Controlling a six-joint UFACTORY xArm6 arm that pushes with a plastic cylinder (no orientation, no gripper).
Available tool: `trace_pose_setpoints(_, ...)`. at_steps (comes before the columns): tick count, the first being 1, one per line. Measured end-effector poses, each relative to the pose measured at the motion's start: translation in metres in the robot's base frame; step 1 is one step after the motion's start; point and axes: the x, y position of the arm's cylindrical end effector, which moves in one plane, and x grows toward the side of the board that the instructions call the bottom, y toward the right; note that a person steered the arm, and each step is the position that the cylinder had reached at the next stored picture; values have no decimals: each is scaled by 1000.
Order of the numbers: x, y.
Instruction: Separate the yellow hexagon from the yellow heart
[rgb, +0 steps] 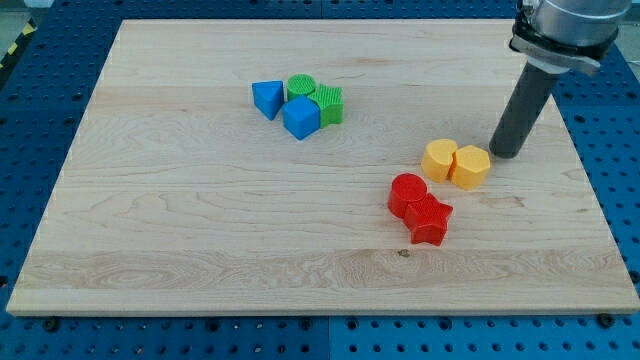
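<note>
The yellow hexagon (471, 167) lies right of the board's centre. The yellow heart (439, 159) touches its left side. My tip (503, 153) rests on the board just to the upper right of the hexagon, very close to it; whether it touches is unclear. The dark rod rises from the tip toward the view's top right.
A red round block (407, 193) and a red star (430, 220) sit together just below the yellow pair. At upper centre a blue triangle (267, 98), a blue block (301, 118), a green round block (301, 87) and a green block (328, 103) form a cluster. The wooden board (200, 220) lies on a blue perforated table.
</note>
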Motion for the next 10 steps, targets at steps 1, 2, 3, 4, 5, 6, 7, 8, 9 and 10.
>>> trace_pose_setpoints(1,22,-7)
trace_pose_setpoints(2,46,-17)
trace_pose_setpoints(3,57,-19)
trace_pose_setpoints(4,20,-3)
trace_pose_setpoints(5,-12,-8)
trace_pose_setpoints(6,-6,-46)
trace_pose_setpoints(7,23,-57)
trace_pose_setpoints(8,52,-57)
trace_pose_setpoints(9,62,-57)
trace_pose_setpoints(10,44,-48)
